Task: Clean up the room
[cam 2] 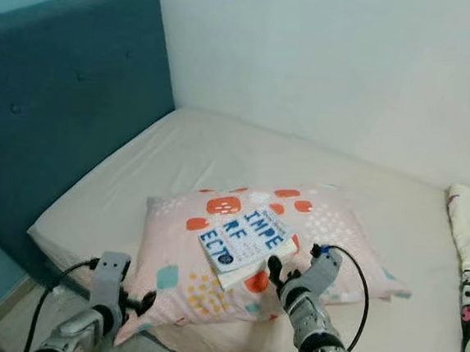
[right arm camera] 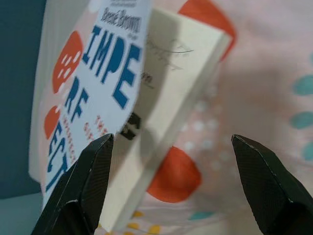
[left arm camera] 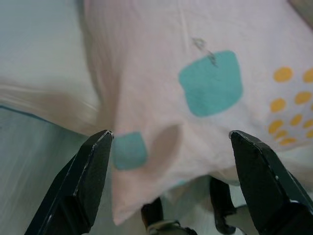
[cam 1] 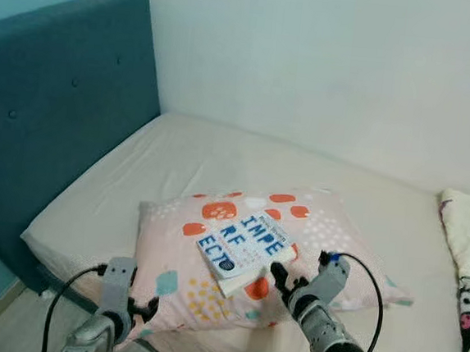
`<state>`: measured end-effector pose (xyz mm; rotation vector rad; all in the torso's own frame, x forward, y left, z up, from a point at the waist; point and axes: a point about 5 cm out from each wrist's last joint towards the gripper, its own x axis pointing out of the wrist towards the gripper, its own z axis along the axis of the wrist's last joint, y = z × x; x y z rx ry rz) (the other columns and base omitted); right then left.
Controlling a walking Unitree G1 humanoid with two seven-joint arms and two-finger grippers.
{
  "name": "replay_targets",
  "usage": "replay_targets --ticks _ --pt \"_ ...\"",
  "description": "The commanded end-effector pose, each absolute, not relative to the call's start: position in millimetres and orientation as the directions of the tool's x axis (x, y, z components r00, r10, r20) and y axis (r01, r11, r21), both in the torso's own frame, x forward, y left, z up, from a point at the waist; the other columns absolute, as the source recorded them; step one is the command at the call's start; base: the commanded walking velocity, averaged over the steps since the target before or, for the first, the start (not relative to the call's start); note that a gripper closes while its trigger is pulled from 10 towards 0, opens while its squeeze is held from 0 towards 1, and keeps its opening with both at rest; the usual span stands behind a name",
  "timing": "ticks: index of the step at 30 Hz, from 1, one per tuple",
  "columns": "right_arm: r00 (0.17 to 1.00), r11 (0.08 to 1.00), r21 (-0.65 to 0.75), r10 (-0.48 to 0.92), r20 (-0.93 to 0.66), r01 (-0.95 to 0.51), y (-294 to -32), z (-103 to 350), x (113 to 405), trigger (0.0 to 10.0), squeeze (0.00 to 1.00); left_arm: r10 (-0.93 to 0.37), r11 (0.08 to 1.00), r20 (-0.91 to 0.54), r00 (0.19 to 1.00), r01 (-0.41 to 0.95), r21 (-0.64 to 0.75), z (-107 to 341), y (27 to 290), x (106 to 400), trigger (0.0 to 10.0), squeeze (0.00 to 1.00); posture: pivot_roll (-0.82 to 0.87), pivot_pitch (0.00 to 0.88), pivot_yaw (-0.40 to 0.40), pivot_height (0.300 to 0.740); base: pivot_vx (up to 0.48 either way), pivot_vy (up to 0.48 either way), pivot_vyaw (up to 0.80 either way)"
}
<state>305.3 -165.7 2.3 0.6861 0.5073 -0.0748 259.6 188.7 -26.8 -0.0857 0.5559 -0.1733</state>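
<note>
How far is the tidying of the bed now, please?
Nothing looks finished: the book lies on the pillow. In hand: the right gripper, fingers open, is at the book's edge; the left gripper, open, is by the pillow's corner. Left: lifting the book and putting it away.

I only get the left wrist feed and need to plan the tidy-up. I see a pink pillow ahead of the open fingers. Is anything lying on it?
Observer: Yes, a book lies cover up on the pillow.
Operator: Where is the right gripper?
Observer: The right gripper is open and points at the book's near edge.
Operator: Anything else nearby?
Observer: A printed white blanket lies off to the pillow's right.
</note>
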Motion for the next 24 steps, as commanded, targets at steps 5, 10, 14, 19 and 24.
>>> replay_targets --ticks 5,10,14,19,24 --pt "0.901 0.758 0.629 0.139 -0.411 0.170 -160.0 15.5 317.3 10.0 0.00 -0.196 0.980 -0.434 0.880 0.158 -0.121 -9.7 195.5 274.5 10.0 0.00 0.18 0.218 0.008 0.715 0.000 0.000 0.00" --pt "0.917 0.742 0.656 0.155 -0.368 0.137 -159.4 22.8 322.9 10.0 0.00 -0.231 0.973 -0.393 0.890 0.198 -0.122 -2.2 188.6 282.0 10.0 0.00 0.18 0.227 0.013 0.700 0.000 0.000 0.00" --pt "0.921 0.735 0.666 0.157 -0.356 0.132 -159.0 25.3 325.0 10.0 0.00 -0.265 0.964 -0.382 0.885 0.242 -0.108 -1.5 183.4 281.8 10.0 0.00 0.18 0.234 0.021 0.685 0.000 0.000 0.00" --pt "0.904 0.748 0.635 0.116 -0.412 0.193 -160.9 21.3 323.2 10.0 0.00 -0.281 0.960 -0.376 0.883 0.261 -0.104 -2.3 184.4 278.6 10.0 0.00 0.20 0.239 0.022 0.665 0.000 0.000 0.00" --pt "0.902 0.747 0.632 0.106 -0.418 0.205 -160.8 22.7 324.9 10.0 0.00 -0.281 0.960 -0.369 0.886 0.263 -0.099 -1.7 187.8 277.1 10.0 0.00 0.21 0.241 0.021 0.650 0.000 0.000 0.00"
